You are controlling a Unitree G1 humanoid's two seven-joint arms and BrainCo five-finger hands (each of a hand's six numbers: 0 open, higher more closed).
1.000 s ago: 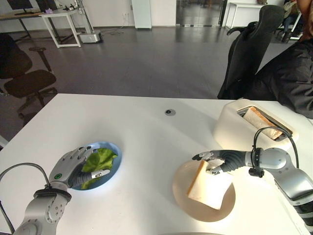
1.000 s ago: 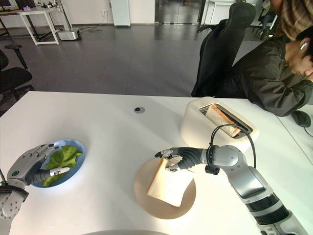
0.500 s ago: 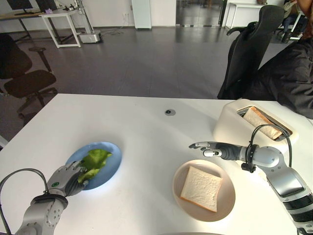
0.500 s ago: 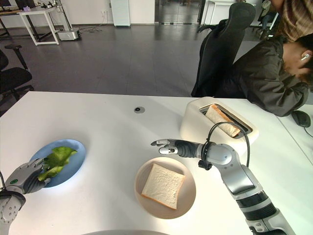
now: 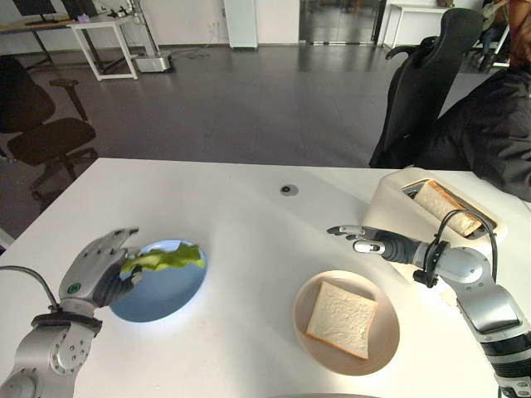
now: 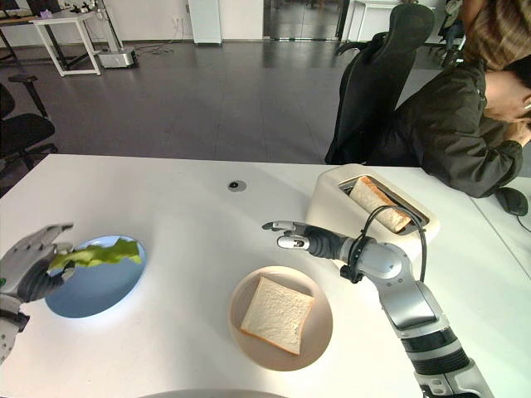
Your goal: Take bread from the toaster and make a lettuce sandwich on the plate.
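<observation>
A slice of white bread (image 5: 342,318) lies flat on the tan plate (image 5: 384,348) at the front right of the table. My right hand (image 5: 358,240) hovers open above the table, between that plate and the white toaster (image 5: 390,211), holding nothing. A second slice (image 5: 445,208) stands in the toaster slot. On the left, my left hand (image 5: 98,272) is shut on a green lettuce leaf (image 5: 166,258), lifted just above the blue plate (image 5: 162,290).
A small round grommet (image 5: 288,190) sits in the tabletop at the back centre. A person in a dark jacket (image 6: 465,133) sits behind the toaster beside a black office chair (image 6: 373,79). Bare table lies between the two plates.
The right hand let go of the bread, which fell flat on the tan plate, and drew back toward the toaster. The left hand closed on the lettuce and lifted it off the blue plate.
</observation>
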